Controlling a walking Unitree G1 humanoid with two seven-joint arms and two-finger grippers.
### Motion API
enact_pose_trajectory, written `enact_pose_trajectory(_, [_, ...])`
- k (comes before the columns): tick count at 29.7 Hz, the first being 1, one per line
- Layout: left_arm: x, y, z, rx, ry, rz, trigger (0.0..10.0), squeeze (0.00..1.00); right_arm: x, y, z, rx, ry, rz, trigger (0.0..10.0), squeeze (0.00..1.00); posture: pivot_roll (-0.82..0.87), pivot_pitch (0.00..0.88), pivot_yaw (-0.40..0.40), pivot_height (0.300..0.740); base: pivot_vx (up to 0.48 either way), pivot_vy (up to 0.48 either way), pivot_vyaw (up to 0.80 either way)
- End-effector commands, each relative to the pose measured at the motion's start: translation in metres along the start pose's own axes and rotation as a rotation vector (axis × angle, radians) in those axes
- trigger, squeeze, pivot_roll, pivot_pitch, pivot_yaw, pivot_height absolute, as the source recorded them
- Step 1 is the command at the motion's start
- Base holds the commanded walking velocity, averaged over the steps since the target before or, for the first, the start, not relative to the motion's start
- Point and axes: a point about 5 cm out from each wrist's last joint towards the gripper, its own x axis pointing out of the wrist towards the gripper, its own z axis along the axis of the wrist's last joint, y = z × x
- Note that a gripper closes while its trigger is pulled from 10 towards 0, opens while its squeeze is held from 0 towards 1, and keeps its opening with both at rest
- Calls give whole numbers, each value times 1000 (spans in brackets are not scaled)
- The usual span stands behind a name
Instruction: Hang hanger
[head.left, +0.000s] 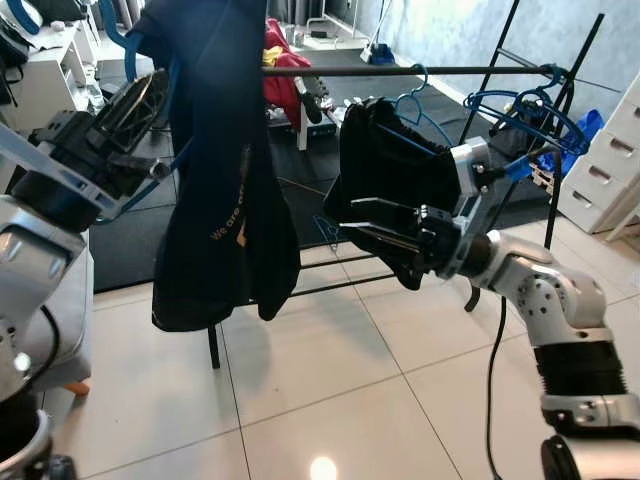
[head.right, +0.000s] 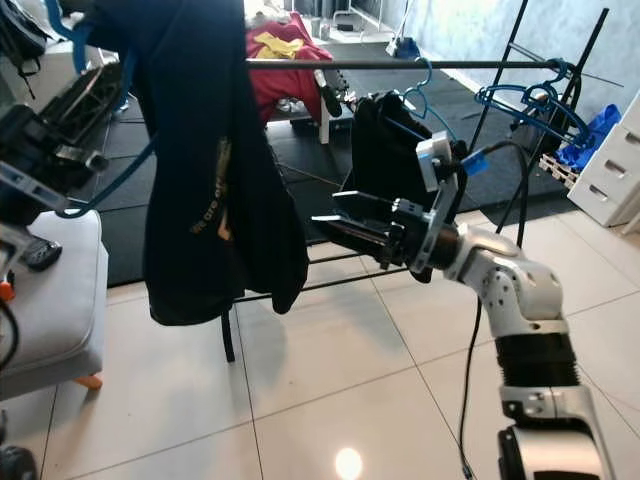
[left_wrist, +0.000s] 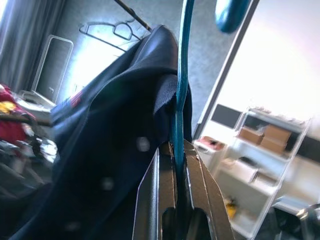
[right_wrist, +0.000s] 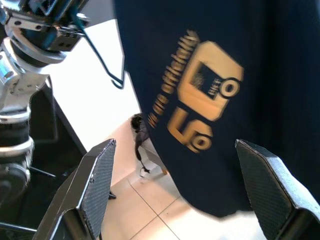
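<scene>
The left gripper (left_wrist: 176, 200) has its jaws clamped on the blue hanger (left_wrist: 180, 90) carrying the dark shirt (head.left: 225, 190). The right gripper (head.right: 335, 226) reaches toward the shirt, jaws apart, below the rail (head.left: 400, 71).

The blue hanger (left_wrist: 181, 100) is running out past the frame edge above the left gripper's fingers (left_wrist: 150, 200), its hook unseen. The dark shirt (right_wrist: 235, 90) beyond the right gripper's fingertips (right_wrist: 97, 180) is showing blurred gold lettering, partly readable.
</scene>
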Motion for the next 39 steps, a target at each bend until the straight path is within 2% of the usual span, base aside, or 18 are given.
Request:
enact_pose_trajectory(1, [5,-11,1,-12,-24,-38,0,0,7,6,-8,4,27,10,10000,0,-60,57,-51,740,0,0,0])
enact_pose_trajectory(5, [10,-19,-7,-56,-6,-56,0,0,18,9,-11,5,21,9,10000,0,-60,58,-49,740,0,0,0])
enact_pose_trajectory(7, [14,-29,-11,-90,6,-87,0,0,28,10,-11,12,3,11,10000,0,-51,60,-47,740,0,0,0])
enact_pose_trajectory(16, [18,-40,-9,-123,2,-116,0,0,39,10,-11,8,-8,-15,10000,0,-39,64,-52,740,0,0,0])
enact_pose_trajectory(20, [19,-47,-7,-144,-8,-132,0,0,47,4,-13,-12,-5,-91,10000,0,-29,67,-56,740,0,0,0])
enact_pose_trajectory(21, [19,-48,-6,-155,-12,-136,0,0,48,0,-11,-15,-18,-124,0,0,-25,68,-58,740,0,0,0])
enact_pose_trajectory(29, [16,-46,-3,-153,-13,-117,78,0,46,-6,-5,-15,-64,-176,0,0,-23,68,-58,740,0,0,0])
enact_pose_trajectory(33, [12,-37,-3,-118,2,-84,0,0,45,-7,1,-20,-88,-185,0,0,-29,67,-56,740,0,0,0])
enact_pose_trajectory(35, [7,-27,-1,-89,18,-53,0,0,39,-11,7,-37,-99,-206,0,0,-34,64,-54,740,0,0,0])
enact_pose_trajectory(39, [6,-24,-1,-82,23,-46,0,0,37,-12,9,-43,-101,-214,0,0,-34,64,-54,740,0,0,0])
